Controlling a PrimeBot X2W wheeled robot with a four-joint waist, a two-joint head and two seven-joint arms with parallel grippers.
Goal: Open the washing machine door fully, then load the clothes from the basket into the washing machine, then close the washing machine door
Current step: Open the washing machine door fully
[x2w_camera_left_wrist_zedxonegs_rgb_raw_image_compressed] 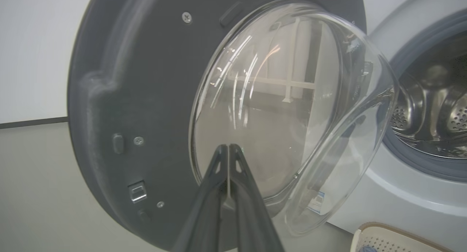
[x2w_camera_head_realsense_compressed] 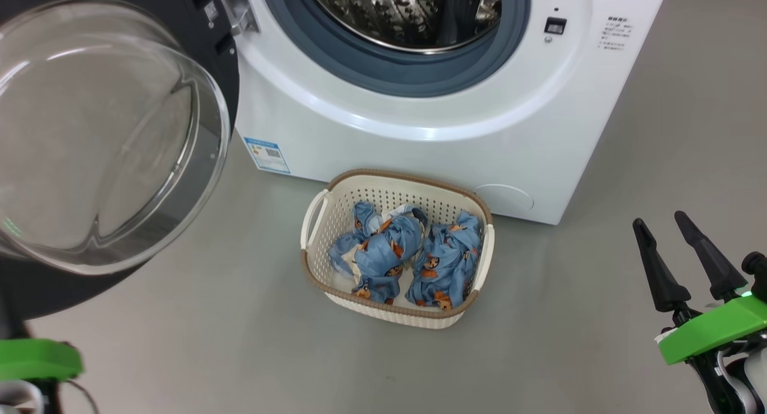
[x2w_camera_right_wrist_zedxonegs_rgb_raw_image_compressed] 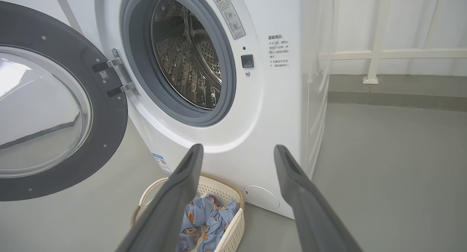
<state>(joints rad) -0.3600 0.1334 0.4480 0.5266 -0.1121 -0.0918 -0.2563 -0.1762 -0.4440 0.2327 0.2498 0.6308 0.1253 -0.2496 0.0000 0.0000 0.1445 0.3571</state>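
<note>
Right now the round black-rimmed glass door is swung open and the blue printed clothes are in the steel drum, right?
Wrong place: the head view shows the blue printed clothes in the cream perforated basket. The round black-rimmed glass door is swung open.

Left gripper with fingers pressed together, right gripper low at the right, fingers spread wide.

The head view looks steeply down on the basket before the washing machine. The left wrist view faces the open door from close by; the right wrist view sits low, farther back. All share the door.
</note>
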